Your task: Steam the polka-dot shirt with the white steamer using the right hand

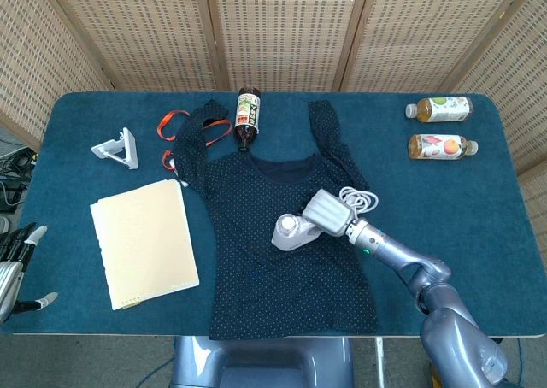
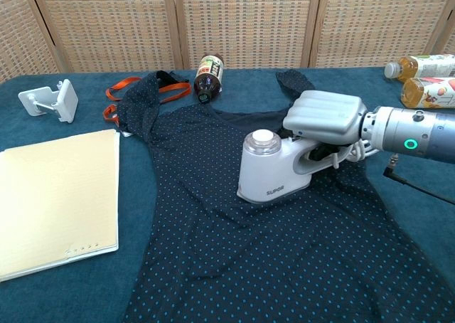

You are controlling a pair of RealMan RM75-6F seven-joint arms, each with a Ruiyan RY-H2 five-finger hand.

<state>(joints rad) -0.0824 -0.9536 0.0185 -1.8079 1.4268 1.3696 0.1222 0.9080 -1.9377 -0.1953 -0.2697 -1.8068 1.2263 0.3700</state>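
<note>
Right hand point(image 2: 325, 117) clamped on steamer point(image 2: 274, 167) handle, soleplate on shirt point(image 1: 282, 234) mid-tabletop. Steamer looked rigid, top-heavy; shirt soft, bunch-prone.

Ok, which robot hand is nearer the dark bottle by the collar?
Right. The right robot hand grips the white steamer mid-shirt, just below the dark bottle. The left robot hand sits off the table's near-left corner, much farther away.
</note>
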